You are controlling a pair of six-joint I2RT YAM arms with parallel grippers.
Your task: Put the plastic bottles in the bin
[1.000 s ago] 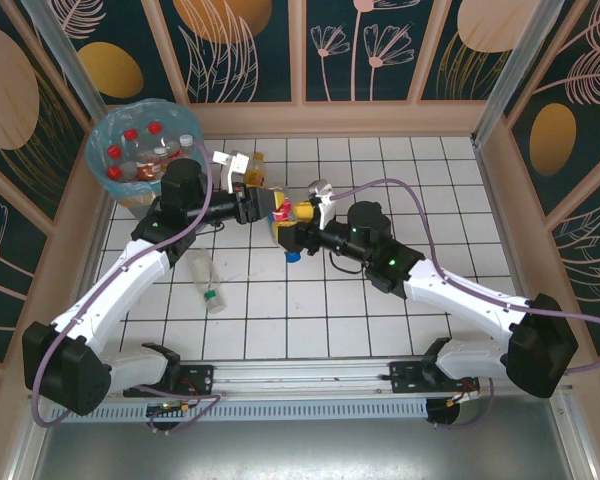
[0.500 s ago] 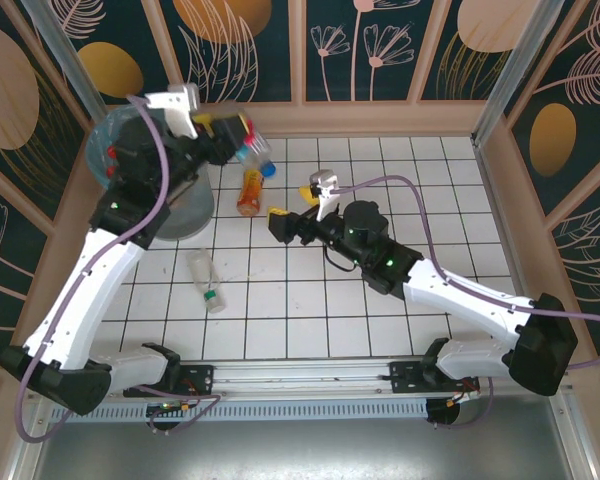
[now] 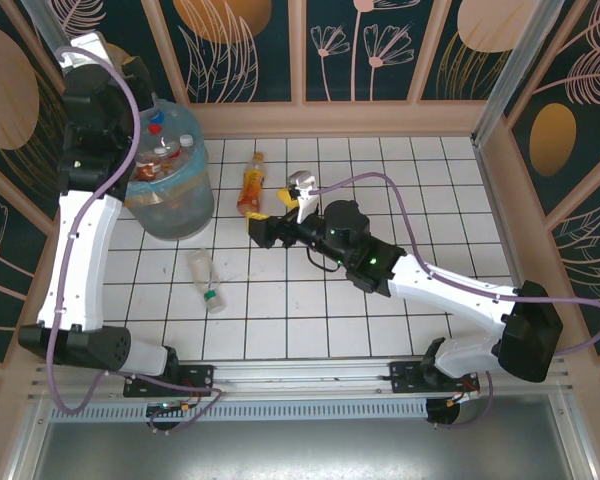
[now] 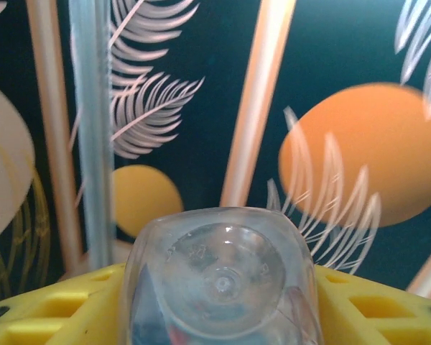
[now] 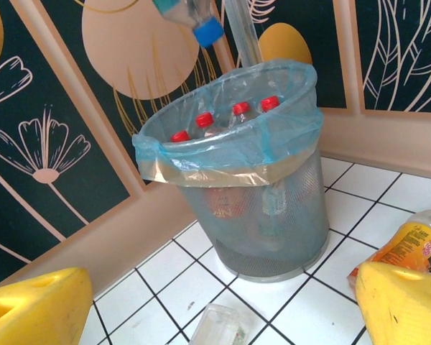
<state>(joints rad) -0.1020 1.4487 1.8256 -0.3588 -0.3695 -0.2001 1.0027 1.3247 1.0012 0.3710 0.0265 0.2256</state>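
Since the blue-cap bottle point(image 4: 223, 280) is the one in play, start there. It's pinched between the yellow fingers point(image 4: 50, 316) of the left gripper point(image 4: 219, 309), base toward the wrist camera, so that gripper is closed on it. From the right wrist view it hangs cap-down, a bit tilted, high above the far-left side of the bin point(image 5: 201, 169). Looks to me like the drop is the step in hand, and it all turns on whether the cap is really over the mouth and not past the rim. Can't tell for sure: from above, the left arm point(image 3: 90, 110) covers the bottle, and the right wrist view cuts it off above the neck. The bin stands in the far left corner, with red-cap bottles point(image 5: 205, 118) piled up near its rim. Two more are out on the floor. The orange bottle point(image 3: 250, 186) lies just right of the bin, long axis running away from the bases, and the clear bottle point(image 3: 206, 280) lies nearer the bases. The right gripper point(image 5: 219, 305) is wide open and empty, well above the floor, aimed at the bin, with the orange one just beside one finger, so the right arm is way nearer both. What I take for the clear one's end barely pokes in at the bottom edge there, hard to make out.
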